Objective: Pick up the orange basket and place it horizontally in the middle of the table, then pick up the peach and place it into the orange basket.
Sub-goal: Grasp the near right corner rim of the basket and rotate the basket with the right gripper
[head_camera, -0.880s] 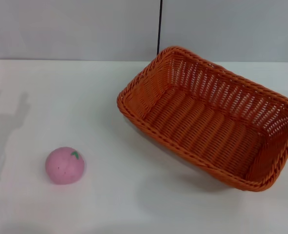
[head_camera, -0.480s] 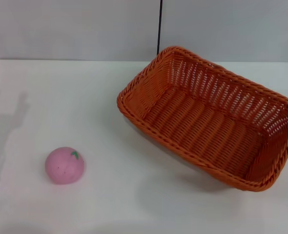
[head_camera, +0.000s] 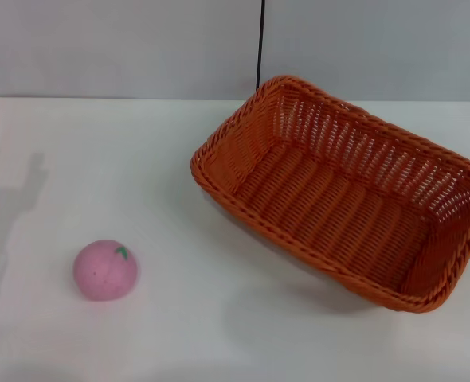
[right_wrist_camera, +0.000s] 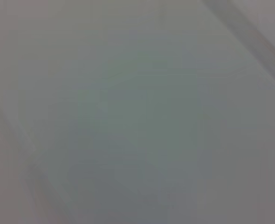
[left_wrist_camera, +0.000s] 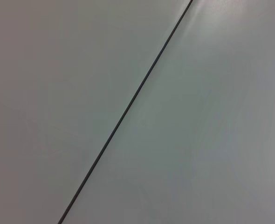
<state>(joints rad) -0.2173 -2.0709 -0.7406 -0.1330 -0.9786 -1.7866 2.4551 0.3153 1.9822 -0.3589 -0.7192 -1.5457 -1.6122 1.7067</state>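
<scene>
Nearest the robot, on its left side of the table [head_camera: 219,334], sits the peach [head_camera: 105,270]. It is a round pink fruit with a small green mark on top, resting directly on the white surface with bare table all around it.

Farther back and toward the robot's right stands the orange basket [head_camera: 342,195]. It is upright with its opening facing up and nothing inside. It lies at a slant to the table's edges, one corner pointing toward the back wall and its long side running down toward the right edge of the head view. The peach and the basket are well apart.

Beyond the table rises a pale wall [head_camera: 123,48] with a thin dark vertical seam [head_camera: 260,44] that ends behind the basket's far corner.

Neither gripper appears in the head view. The left wrist view shows only a pale surface crossed by a thin dark line, and the right wrist view shows only a plain grey surface. So neither pincer is in sight, but the left one is open, while the state of the right one cannot be read.
</scene>
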